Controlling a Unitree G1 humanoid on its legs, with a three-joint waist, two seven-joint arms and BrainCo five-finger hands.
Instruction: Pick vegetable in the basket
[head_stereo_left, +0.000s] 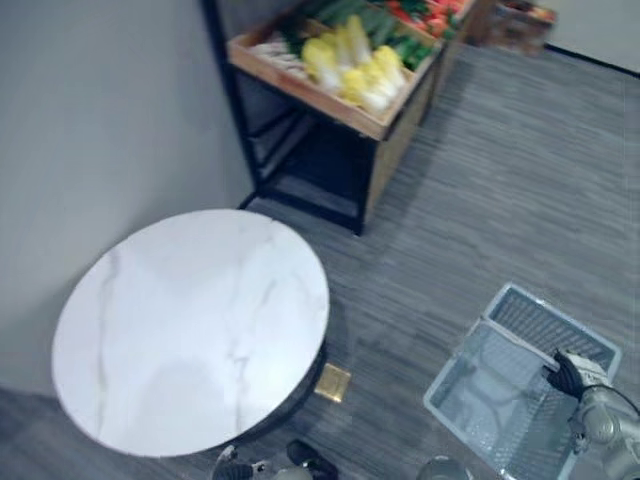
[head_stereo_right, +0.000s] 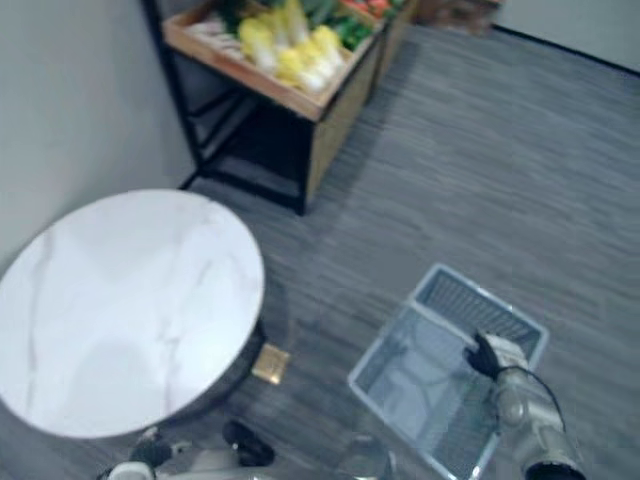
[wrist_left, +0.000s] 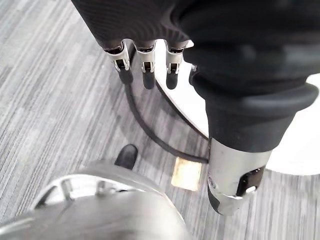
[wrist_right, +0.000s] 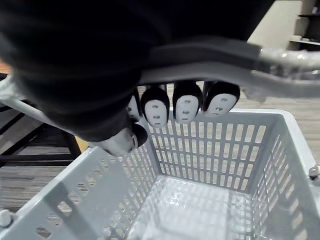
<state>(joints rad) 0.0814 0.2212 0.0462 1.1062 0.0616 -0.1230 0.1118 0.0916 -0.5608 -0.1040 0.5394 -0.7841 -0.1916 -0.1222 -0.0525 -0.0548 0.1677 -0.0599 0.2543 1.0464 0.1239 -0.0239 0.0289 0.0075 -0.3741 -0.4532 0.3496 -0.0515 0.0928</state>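
Note:
A pale grey plastic basket (head_stereo_left: 452, 362) hangs low over the floor at the lower right, and it is empty inside (wrist_right: 215, 145). My right hand (head_stereo_left: 572, 375) is shut on its handle (wrist_right: 280, 62), with the fingers (wrist_right: 187, 102) curled round the bar. The vegetables lie in a wooden crate (head_stereo_left: 300, 75) on a black shelf at the far top: yellow-white cabbages (head_stereo_left: 355, 65), with green and red produce behind them. My left hand (wrist_left: 146, 62) hangs open beside the table edge, fingers straight and holding nothing.
A round white marble table (head_stereo_left: 190, 330) stands at the left, against a grey wall. A small brass plate (head_stereo_left: 333, 382) is set in the striped grey carpet by its base. Open floor lies between the basket and the shelf.

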